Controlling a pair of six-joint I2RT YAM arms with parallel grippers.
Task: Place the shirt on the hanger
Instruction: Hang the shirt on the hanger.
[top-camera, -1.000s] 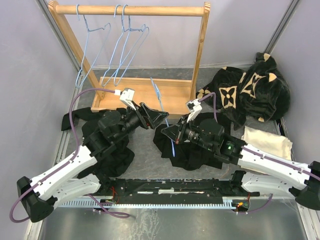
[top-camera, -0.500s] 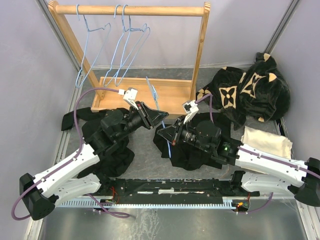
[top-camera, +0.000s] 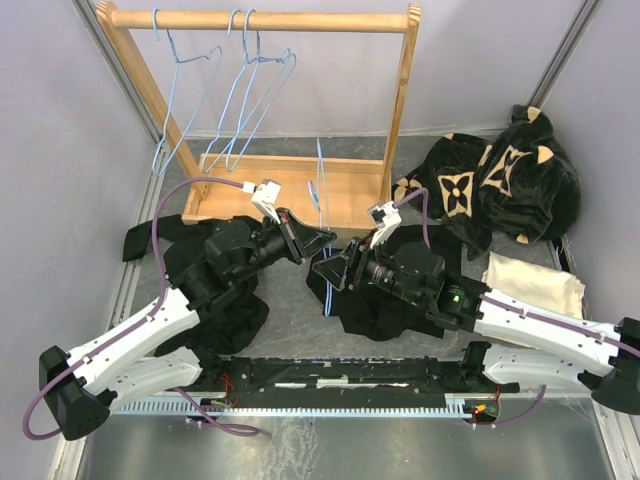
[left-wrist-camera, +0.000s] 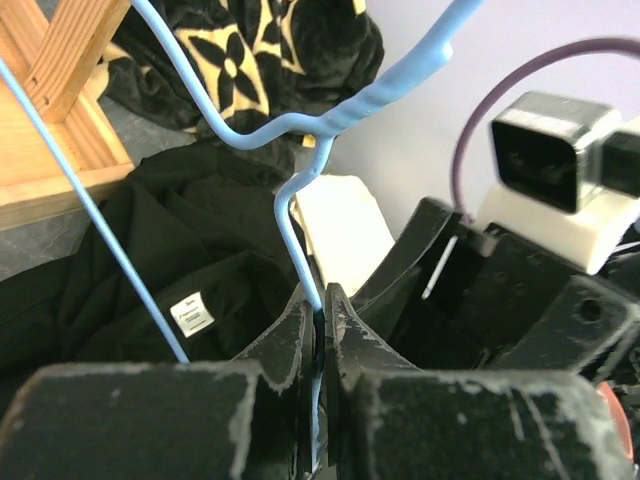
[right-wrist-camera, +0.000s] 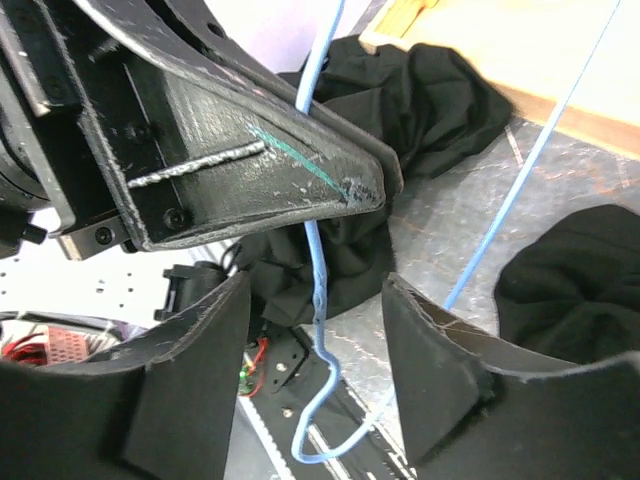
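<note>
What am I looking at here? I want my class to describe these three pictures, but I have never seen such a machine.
Two white-and-black robot arms are bolted at the near edge of a grey table. The wide picture looks down from above. The other two come from a camera on each wrist. The left gripper is shut on a thin light-blue wire hanger. The right gripper is open, with a finger on either side of the wire. Below lies a plain black shirt with a white collar tag. Also there are a wooden rack with spare hangers, a black plush garment with tan flowers, another black garment and a cream cloth.
</note>
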